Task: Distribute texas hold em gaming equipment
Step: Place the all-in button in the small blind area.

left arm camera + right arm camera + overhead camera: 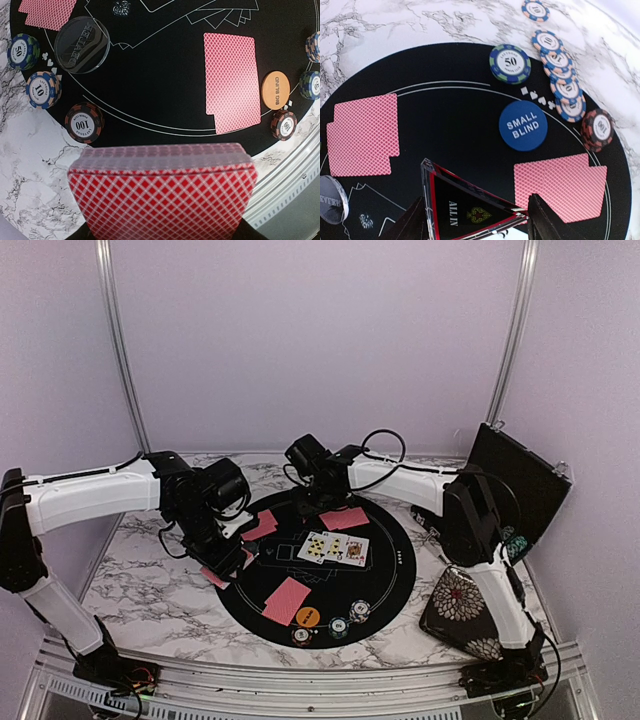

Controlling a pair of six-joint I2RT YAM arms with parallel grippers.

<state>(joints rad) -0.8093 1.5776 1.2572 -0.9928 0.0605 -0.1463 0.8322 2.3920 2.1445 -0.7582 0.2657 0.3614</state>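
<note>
My left gripper [228,558] is shut on a deck of red-backed playing cards [162,195] at the mat's left edge. My right gripper [318,502] is shut on the red-edged black ALL IN triangle [465,207] and holds it tilted above the far part of the black round mat [395,570]. Three face-up cards [335,548] lie mid-mat. Face-down pairs [287,600] [345,518] lie near and far. The blue SMALL BLIND disc [523,125], orange BIG BLIND disc [275,90] and clear dealer button [82,37] lie on the mat. Chip stacks [510,63] [84,122] [340,625] sit at its rim.
A floral pouch [462,612] lies at the near right beside the right arm. A black case [515,485] stands open at the far right. A line of overlapping 10 chips [560,75] runs along the mat's edge on the marble table [150,590].
</note>
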